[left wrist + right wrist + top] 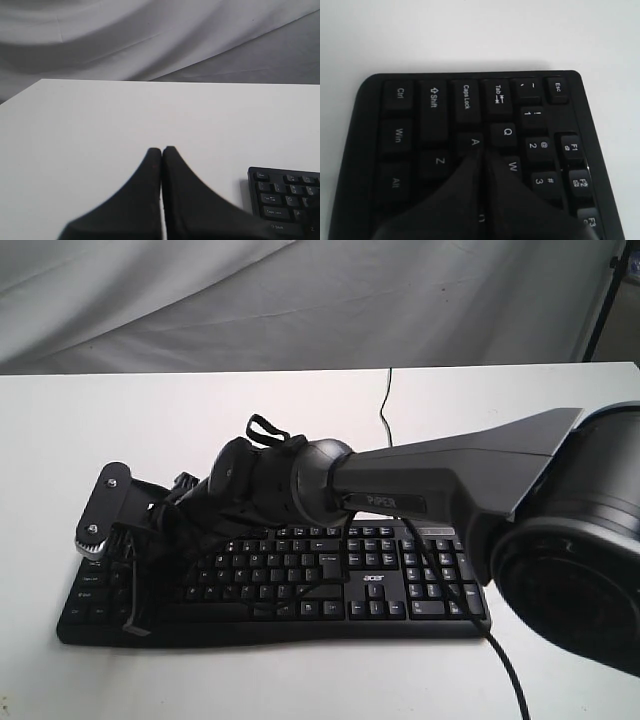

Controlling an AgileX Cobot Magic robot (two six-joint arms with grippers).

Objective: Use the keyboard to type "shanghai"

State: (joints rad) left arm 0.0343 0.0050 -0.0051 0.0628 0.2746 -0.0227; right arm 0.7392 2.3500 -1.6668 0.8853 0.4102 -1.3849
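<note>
The black keyboard [380, 580] lies on the white table, its thin cable [385, 405] running toward the back. My right arm reaches across it from the right to its left end. The right gripper [125, 580] [481, 150] is shut with nothing between its fingers, and its tips rest at the edge of the A key [474, 141], between A, Q and W. Whether a key is pressed down I cannot tell. My left gripper [161, 148] is shut and empty over bare table beside the keyboard's [285, 200] Esc corner. It does not show in the exterior view.
Grey cloth hangs behind the white table [200, 410]. A black stand leg [605, 300] is at the back right. The right arm's thick cable [505, 670] trails over the table's front right.
</note>
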